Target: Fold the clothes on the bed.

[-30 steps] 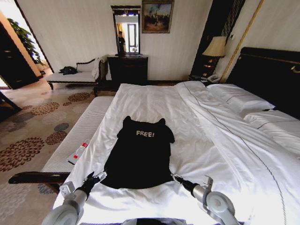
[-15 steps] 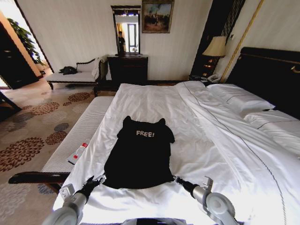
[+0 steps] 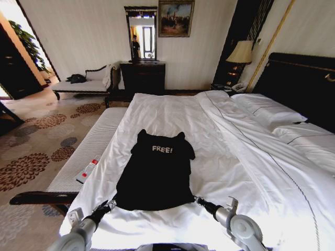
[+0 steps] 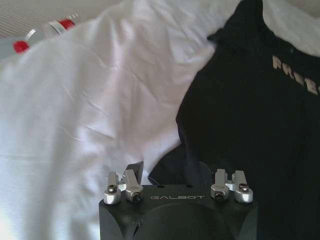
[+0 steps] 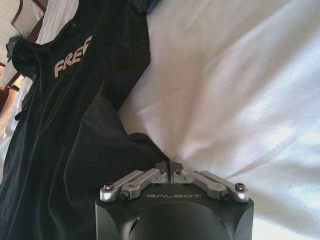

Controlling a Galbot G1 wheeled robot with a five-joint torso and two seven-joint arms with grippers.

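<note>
The right gripper [image 5: 169, 167] has its fingers pressed together, pinching the T-shirt's [image 3: 157, 172] hem corner, while the left gripper [image 4: 175, 172] has its fingers spread at the opposite corner. The shirt looks light, limp and crease-prone, best held by corners, and lies flat at the centre of the frame on the bed [image 3: 230, 172]. White "FREE!" crosses its chest; "GALBOT" marks both grippers.

Pale striped walls [image 3: 89, 36] close the room. On the far wall hang a tall mirror [image 3: 142, 34] and a framed painting [image 3: 175, 18], above a dark wooden dresser [image 3: 142, 77]. A lit table lamp [image 3: 241, 52] glows in the corner. A pale-cushioned bench [image 3: 81, 86] stands against the wall, a dark bundle [image 3: 76, 78] on it. Flower-patterned carpet [image 3: 36, 151] covers the floor.
</note>
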